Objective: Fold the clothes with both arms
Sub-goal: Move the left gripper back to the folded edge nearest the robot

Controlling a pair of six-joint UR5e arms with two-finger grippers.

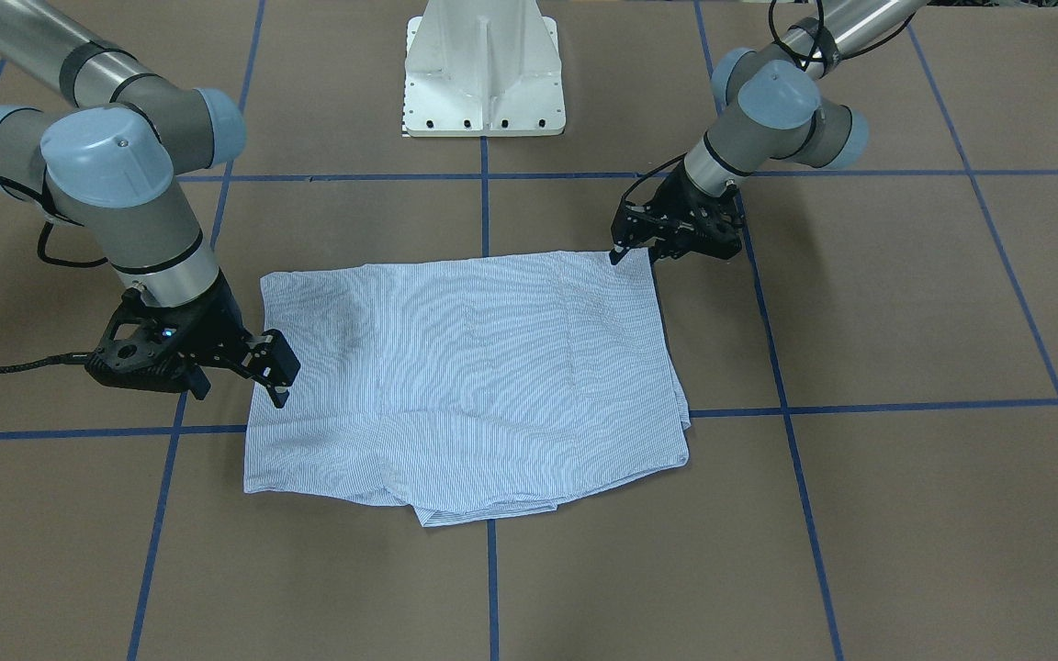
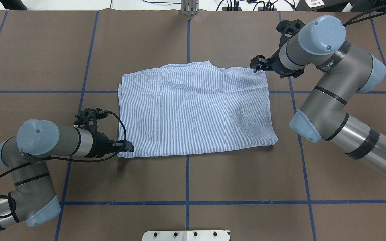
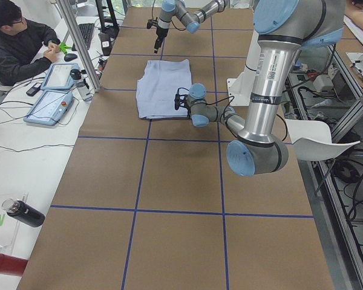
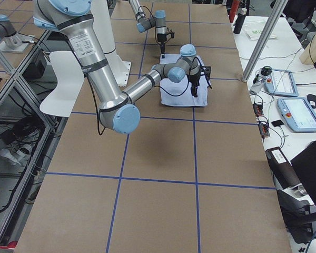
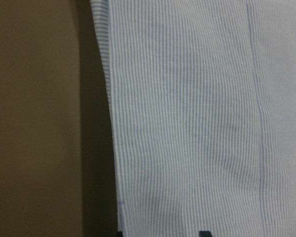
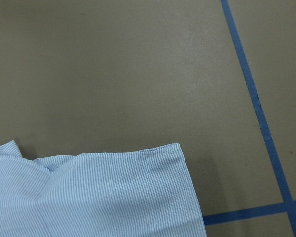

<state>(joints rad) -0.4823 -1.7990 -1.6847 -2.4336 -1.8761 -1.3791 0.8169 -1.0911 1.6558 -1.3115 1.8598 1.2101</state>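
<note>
Shirt (image 2: 196,110) flat; left jaws parted at its corner; right jaws parted, empty.

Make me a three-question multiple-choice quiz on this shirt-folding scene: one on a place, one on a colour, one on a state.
1. Where at the shirt is the left gripper? A over its middle; B at a corner on the robot's side; C far off the cloth.
2. What colour are the tape lines on the table? A blue; B yellow; C white.
3. How is the shirt? A hanging in the air; B crumpled in a heap; C folded flat.
Answers: B, it sits at the near corner; A, a blue grid on brown; C, it lies as a flat rectangle.
</note>
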